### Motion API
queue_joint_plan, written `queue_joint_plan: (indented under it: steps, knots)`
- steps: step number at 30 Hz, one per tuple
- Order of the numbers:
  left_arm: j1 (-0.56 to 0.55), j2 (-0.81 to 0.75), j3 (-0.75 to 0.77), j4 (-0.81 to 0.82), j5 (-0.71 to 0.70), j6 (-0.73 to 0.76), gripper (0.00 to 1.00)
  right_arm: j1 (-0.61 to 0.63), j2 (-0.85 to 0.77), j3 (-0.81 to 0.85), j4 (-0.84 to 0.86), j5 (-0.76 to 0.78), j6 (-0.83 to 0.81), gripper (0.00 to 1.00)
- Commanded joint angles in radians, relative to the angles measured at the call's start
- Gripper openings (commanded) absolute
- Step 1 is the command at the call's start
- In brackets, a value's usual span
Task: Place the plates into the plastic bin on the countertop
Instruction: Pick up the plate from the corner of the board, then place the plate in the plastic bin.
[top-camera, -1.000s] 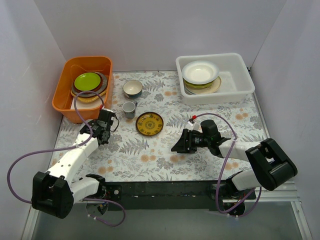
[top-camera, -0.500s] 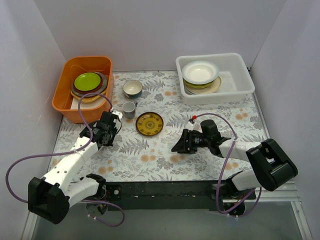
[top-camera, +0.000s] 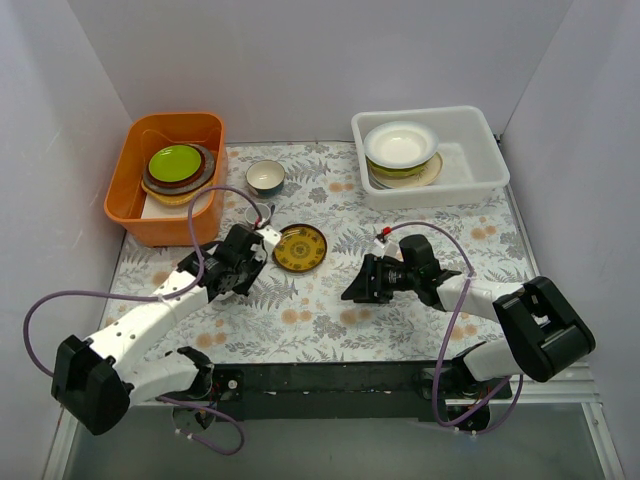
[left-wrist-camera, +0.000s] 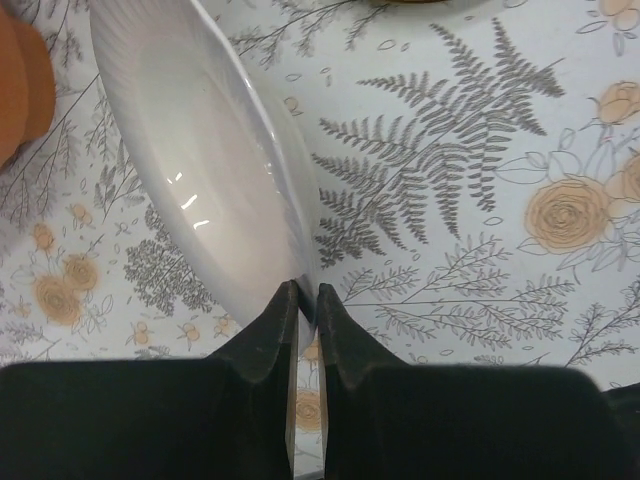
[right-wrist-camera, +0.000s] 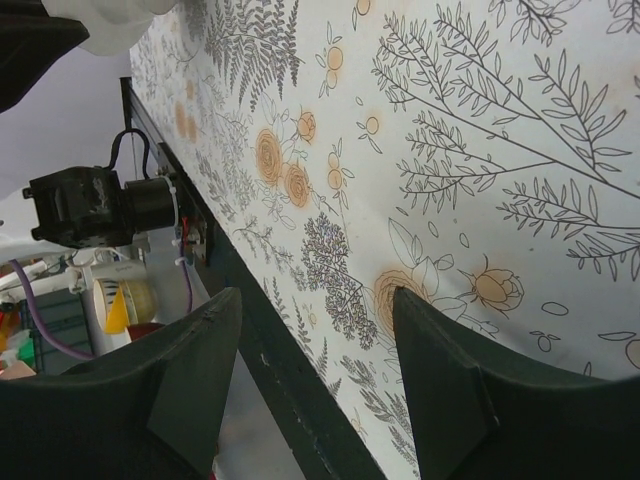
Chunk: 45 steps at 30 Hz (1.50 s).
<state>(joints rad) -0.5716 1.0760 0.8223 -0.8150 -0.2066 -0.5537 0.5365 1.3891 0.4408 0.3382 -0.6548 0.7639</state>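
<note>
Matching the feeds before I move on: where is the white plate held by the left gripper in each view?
Top external: hidden under the left gripper, left of centre; it cannot be made out.
Left wrist: the white plate fills the upper left, its rim pinched by the gripper at bottom centre.
Right wrist: not identifiable.
Shared landmark: the leaf-print countertop, in all three views; the orange tub also shows at the left wrist view's left edge.
</note>
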Motion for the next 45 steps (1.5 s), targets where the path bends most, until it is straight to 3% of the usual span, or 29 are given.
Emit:
queue_joint_plan:
  steps: [1,7,12,17,22,27,34,45]
  knots:
    - [-0.111,0.041,0.035,0.074,0.075,-0.029,0.00,-0.004,-0.009,0.044,-0.011,-0.005,-0.017,0.69]
    - [-0.235,0.157,0.074,0.074,-0.040,-0.087,0.00,-0.004,0.002,0.073,-0.008,-0.019,-0.003,0.69]
    - [-0.257,0.206,0.124,0.060,-0.129,-0.187,0.00,-0.009,-0.001,0.099,-0.022,-0.023,-0.002,0.69]
    - [-0.274,0.219,0.156,0.025,-0.099,-0.238,0.00,-0.013,0.004,0.101,-0.015,-0.026,0.008,0.69]
    - [-0.362,0.206,0.169,0.017,-0.109,-0.319,0.00,-0.013,0.024,0.098,0.036,-0.045,0.041,0.69]
    - [-0.464,0.315,0.215,-0.062,-0.172,-0.445,0.00,-0.013,0.024,0.093,0.038,-0.052,0.046,0.69]
    - [-0.502,0.440,0.297,-0.197,-0.174,-0.574,0.00,-0.018,0.002,0.070,0.024,-0.049,0.032,0.69]
    - [-0.666,0.611,0.500,-0.207,-0.145,-0.663,0.00,-0.038,-0.119,0.027,-0.120,0.044,-0.015,0.69]
